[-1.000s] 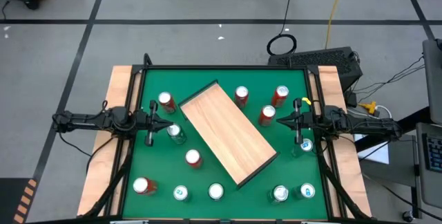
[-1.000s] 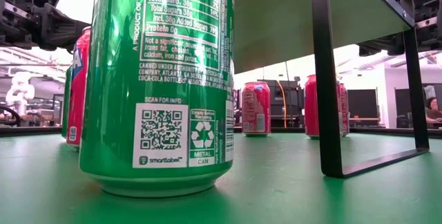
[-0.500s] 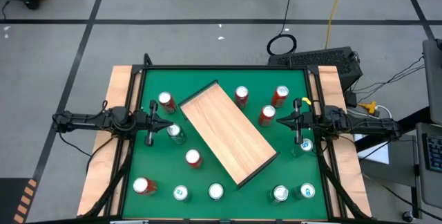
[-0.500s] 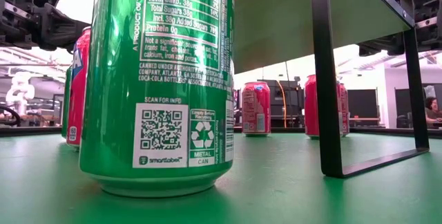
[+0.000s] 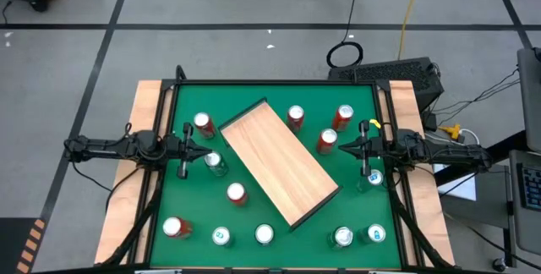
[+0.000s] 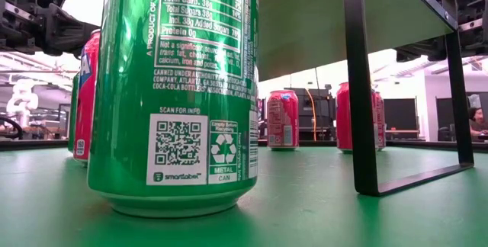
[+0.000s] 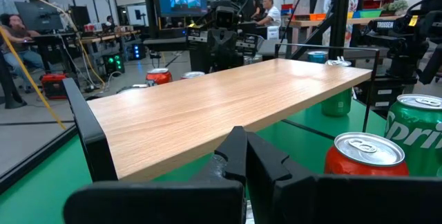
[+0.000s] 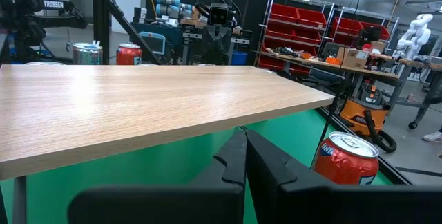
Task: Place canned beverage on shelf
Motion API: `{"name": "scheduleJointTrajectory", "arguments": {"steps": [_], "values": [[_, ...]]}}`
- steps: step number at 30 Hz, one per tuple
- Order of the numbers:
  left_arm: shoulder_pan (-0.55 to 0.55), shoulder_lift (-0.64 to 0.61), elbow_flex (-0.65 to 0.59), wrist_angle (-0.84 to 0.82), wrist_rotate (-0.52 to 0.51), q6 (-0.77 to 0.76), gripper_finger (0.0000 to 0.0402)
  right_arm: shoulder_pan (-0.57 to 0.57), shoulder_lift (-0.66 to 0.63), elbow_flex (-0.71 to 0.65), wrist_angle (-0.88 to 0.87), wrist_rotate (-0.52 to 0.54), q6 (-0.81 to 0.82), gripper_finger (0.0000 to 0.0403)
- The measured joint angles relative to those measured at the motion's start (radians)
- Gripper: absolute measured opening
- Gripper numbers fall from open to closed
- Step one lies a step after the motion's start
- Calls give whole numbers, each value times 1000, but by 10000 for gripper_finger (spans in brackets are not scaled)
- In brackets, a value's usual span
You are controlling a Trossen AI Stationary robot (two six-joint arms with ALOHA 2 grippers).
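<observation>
Both sets of jaws are sitting fully closed and gripping nothing. The left gripper (image 5: 193, 145) is hovering at the left edge of the green desk (image 5: 194, 206), the right gripper (image 5: 342, 146) at the right edge, each pointing inward at the shelf (image 5: 277, 161). The shelf is standing diagonally in the middle of the desk on thin dark legs, its wood-grain top bare. Red and green cans are standing around it on the desk, among them a green can (image 6: 177, 87) close to the low camera and a red can (image 5: 236, 193) just left of the shelf.
</observation>
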Motion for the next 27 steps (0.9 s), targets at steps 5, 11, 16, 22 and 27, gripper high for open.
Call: {"name": "scheduleJointTrajectory", "arguments": {"steps": [5, 11, 16, 22, 27], "values": [[0, 0, 0, 0, 0, 0, 3, 0, 0, 0, 0, 0, 0, 0], [0, 0, 0, 0, 0, 0, 3, 0, 0, 0, 5, 0, 0, 0], [0, 0, 0, 3, -1, 0, 3, 0, 0, 0, 30, 0, 0, 0], [0, 0, 0, 21, -5, 0, 3, 0, 0, 0, 33, -3, 0, 0], [0, 0, 0, 28, -52, 0, 3, 0, 0, 0, 36, -3, -43, 0]]}}
